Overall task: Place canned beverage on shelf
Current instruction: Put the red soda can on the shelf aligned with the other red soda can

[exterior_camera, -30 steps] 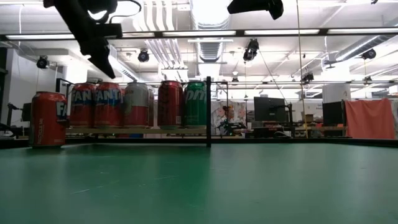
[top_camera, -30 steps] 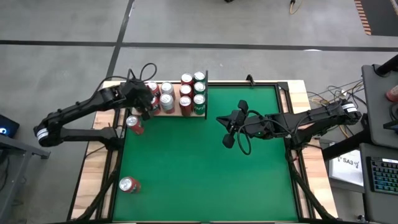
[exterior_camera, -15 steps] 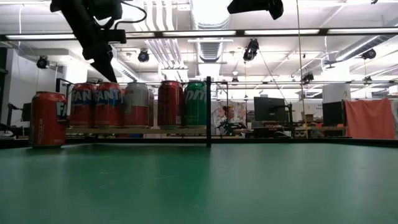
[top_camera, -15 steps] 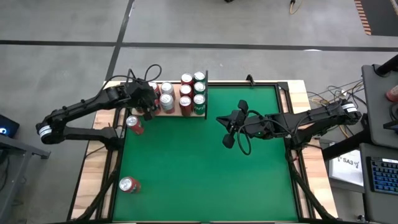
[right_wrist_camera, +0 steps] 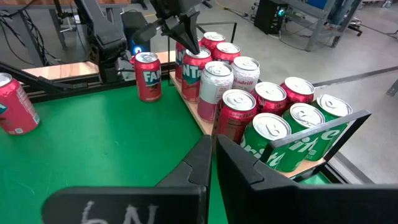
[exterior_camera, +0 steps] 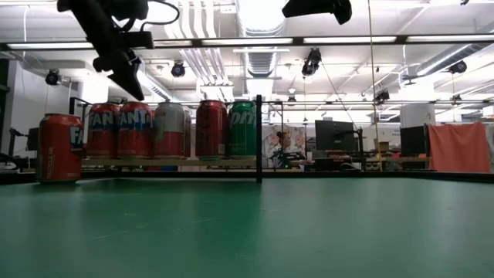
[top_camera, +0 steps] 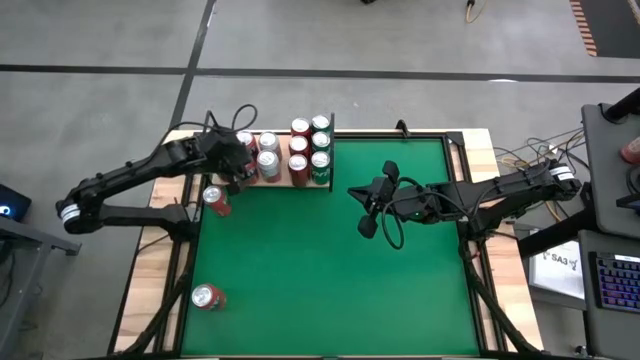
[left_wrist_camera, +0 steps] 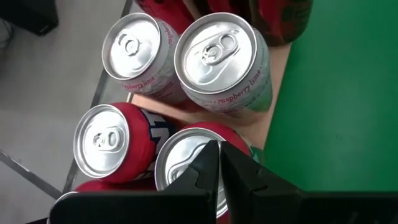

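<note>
My left end effector (top_camera: 238, 172) hovers shut & empty over pale wood shelf (top_camera: 300, 183); red aluminium can (top_camera: 216, 200) beside it: light, thin-walled, slick — grip mid-body, gently.

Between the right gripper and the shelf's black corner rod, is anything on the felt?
No. In the high view, only bare green felt lies between the right gripper, fingers shut, and the shelf. The two loose red cans stand off to the left.
</note>
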{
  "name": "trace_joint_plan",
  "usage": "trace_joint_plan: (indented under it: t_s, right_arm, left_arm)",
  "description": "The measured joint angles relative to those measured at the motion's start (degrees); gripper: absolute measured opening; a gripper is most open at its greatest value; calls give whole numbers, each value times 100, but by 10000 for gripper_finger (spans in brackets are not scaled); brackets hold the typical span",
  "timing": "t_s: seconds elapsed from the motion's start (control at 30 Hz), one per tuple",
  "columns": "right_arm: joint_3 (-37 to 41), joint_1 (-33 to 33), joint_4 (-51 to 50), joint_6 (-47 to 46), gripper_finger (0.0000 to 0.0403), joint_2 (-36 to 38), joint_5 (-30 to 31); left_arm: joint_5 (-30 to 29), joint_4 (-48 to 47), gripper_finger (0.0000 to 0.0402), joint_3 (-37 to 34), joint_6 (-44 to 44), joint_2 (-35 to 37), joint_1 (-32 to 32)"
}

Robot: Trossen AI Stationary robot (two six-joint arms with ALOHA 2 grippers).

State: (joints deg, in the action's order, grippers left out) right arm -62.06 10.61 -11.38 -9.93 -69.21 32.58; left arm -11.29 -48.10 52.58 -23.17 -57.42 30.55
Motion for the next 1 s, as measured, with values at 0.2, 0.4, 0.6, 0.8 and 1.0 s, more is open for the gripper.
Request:
trace_joint_plan:
  t_s: [0.2,0.4,0.6,0.8,1.0]
  right_arm:
    - [0,0,0,0,13,0,0]
    - [0,0,2,0,13,0,0]
    - [2,0,2,0,13,0,0]
    - [2,0,4,0,13,0,0]
    - [9,0,3,-13,13,0,0]
  left_arm:
    - [0,-2,0,0,9,178,-2]
    - [486,-385,0,125,411,408,-11]
    - [1158,-906,0,127,939,526,-17]
    - [1223,-909,0,127,1660,589,-260]
    - [937,-836,0,127,2497,598,-1062]
